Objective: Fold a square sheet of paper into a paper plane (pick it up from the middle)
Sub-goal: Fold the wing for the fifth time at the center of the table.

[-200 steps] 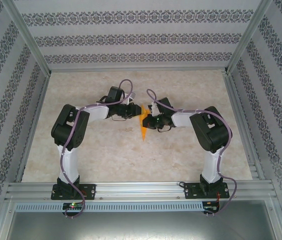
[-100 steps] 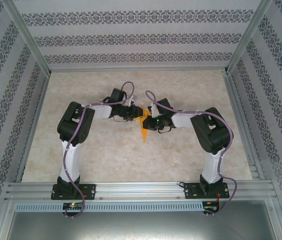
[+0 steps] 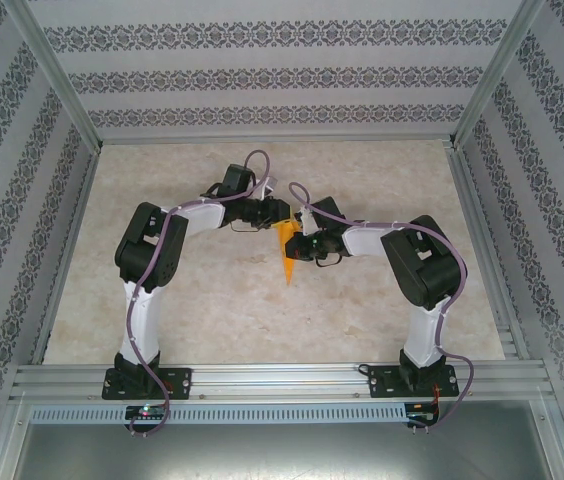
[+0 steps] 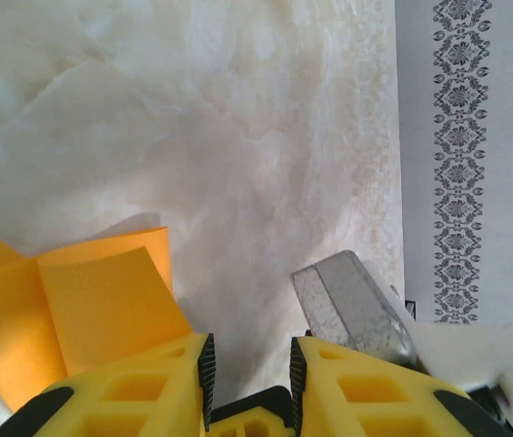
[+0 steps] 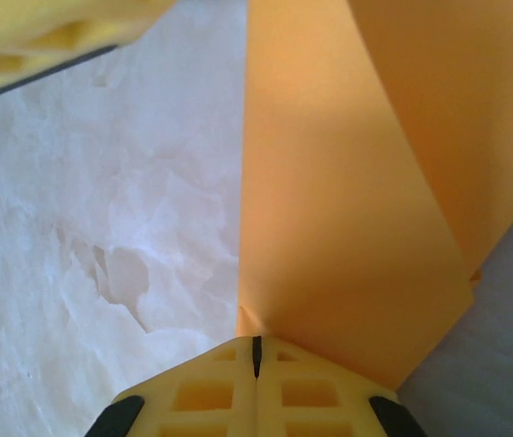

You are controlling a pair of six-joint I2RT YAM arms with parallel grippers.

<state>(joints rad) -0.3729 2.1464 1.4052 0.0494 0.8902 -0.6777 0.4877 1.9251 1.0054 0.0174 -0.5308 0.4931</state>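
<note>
- Right gripper [image 5: 256, 353]: its yellow fingers are pressed tight together, pinching the orange paper [image 5: 329, 228] right at the seam.
- From the right wrist, the paper fans away from that pinch in two flat panels that meet along a sharp crease.
- From above, the paper sits mid-table between the two wrists, a narrow folded shape tapering to a point aimed at the near edge.
- Whether that tip touches the marbled table [image 3: 212, 310], I cannot tell.
- Left gripper [image 4: 248, 375]: its jaws are spread, with a clear gap and bare tabletop showing between them.
- In the left wrist view, a folded orange flap lies just beside the outer face of the left-hand finger, not between the fingers.
- One yellow finger [image 5: 47, 36] of the left gripper pokes into the top-left corner of the right wrist view, near the paper.
</note>
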